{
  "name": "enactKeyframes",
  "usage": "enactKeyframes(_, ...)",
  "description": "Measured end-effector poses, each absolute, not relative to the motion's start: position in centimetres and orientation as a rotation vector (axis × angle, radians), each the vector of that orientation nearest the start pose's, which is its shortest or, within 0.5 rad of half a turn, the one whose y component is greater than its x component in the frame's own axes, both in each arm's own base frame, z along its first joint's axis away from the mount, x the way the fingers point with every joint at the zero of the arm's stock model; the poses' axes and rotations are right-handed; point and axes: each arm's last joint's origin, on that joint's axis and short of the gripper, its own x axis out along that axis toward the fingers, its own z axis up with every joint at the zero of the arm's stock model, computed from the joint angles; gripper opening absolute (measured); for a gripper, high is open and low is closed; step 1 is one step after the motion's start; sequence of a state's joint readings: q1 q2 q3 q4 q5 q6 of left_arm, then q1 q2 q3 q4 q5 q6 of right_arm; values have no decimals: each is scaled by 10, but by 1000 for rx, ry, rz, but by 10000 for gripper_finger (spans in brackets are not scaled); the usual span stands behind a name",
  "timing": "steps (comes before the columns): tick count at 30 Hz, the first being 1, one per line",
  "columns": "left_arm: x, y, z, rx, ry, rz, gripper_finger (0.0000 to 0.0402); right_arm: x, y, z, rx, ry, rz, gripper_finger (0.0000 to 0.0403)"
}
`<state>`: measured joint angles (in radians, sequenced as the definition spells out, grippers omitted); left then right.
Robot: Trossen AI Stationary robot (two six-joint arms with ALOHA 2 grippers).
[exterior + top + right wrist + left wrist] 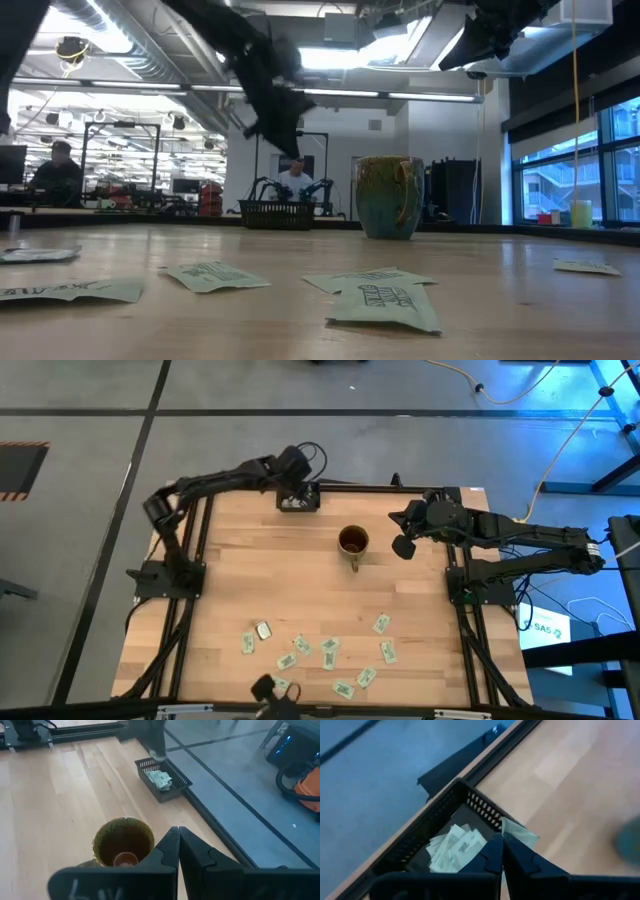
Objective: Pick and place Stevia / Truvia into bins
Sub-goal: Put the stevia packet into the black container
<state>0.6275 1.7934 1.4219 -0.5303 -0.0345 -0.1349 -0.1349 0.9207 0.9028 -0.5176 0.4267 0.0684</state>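
Observation:
My left gripper (502, 836) hangs over the small black tray (297, 501) at the table's far edge, shut on one white-green Stevia sachet (520, 833). Several sachets (456, 848) lie flat inside the tray. The brown-gold mug (352, 541) stands upright mid-table, to the tray's right. My right gripper (403, 546) hovers above and just right of the mug (122, 842), shut with nothing between its fingers. Several more sachets (330, 651) lie flat on the near half of the table. My left gripper pinches the sachet between its two fingers; only one end (512, 831) shows past the fingertips. The fingers slant down toward the far edge. The sachet is lifted clear, above the tray's near rim (485, 810).
The table's far edge with its dark rail (470, 767) runs right behind the tray. A dark camera mount (272, 692) sits at the near edge. Bare wood (250, 570) lies between tray, mug and loose sachets. People sit in the room beyond (55, 165).

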Motion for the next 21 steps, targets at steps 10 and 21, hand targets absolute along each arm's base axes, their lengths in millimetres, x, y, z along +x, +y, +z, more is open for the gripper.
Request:
enactKeyframes(10,320,261,200,-430,961,716,3,184,-37,322,-11,512,-567,14)
enactKeyframes(21,319,263,196,-394,987,696,7,184,-37,322,-8,511,-568,14)
